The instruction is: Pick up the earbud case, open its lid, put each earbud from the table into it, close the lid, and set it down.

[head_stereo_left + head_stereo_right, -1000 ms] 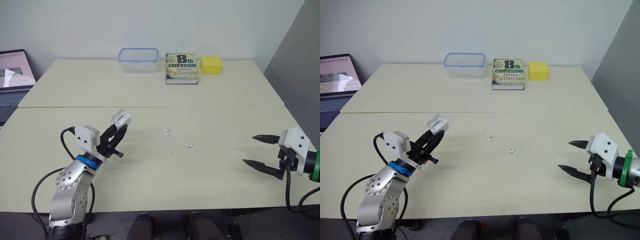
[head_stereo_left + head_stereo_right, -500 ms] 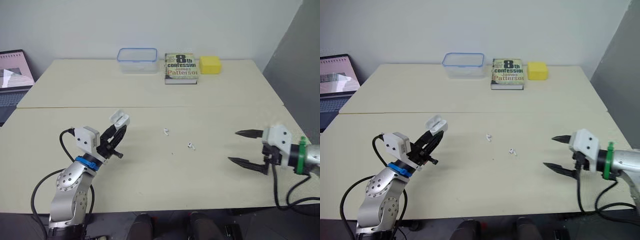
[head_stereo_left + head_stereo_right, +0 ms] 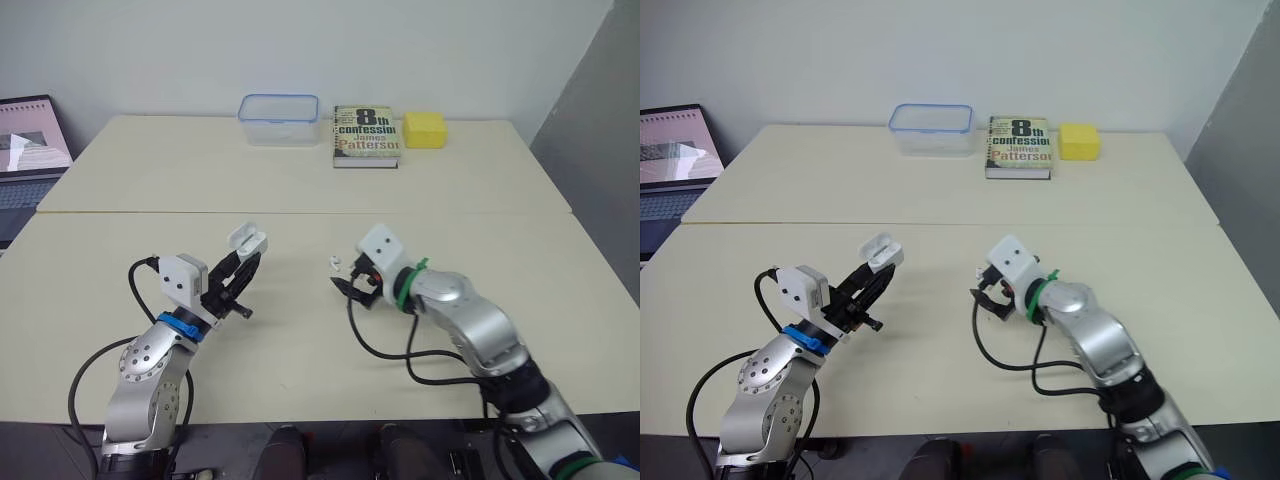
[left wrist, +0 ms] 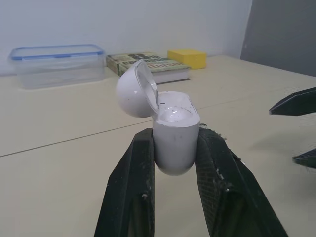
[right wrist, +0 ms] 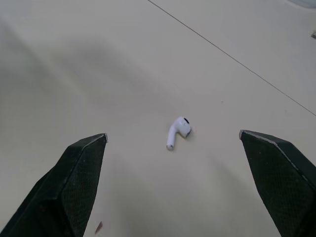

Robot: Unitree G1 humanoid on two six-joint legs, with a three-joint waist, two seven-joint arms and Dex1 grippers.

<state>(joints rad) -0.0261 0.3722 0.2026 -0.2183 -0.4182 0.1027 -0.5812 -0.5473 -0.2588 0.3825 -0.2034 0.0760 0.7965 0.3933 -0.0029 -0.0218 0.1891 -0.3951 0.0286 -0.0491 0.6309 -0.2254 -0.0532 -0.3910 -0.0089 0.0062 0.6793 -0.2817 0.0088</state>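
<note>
On the pale counter point(image 3: 300, 190), found a clear box point(image 3: 278, 119), a book point(image 3: 366, 136) and a yellow block point(image 3: 423, 129) lined up along the far edge. Spotted a laptop point(image 3: 30, 150) off to the left, beside the counter. Noted a seam point(image 3: 480, 212) running across the counter from side to side.

Found the left hand point(image 3: 243, 266) raised off the counter on the left side, clamped on the white earbud case point(image 4: 174, 136) across its lower body. Saw the case upright, lid point(image 4: 134, 90) flipped open and tilted back. Could not tell from the wrist view whether anything sat inside.

Found the right hand point(image 5: 173, 136) near the middle of the counter, pointed down at the surface, spread wide, gripping nothing. Saw one white earbud point(image 5: 178, 130) lying on the counter between the two fingers point(image 5: 74, 182), touching neither. Placed that earbud well apart from the case, to its right.
</note>
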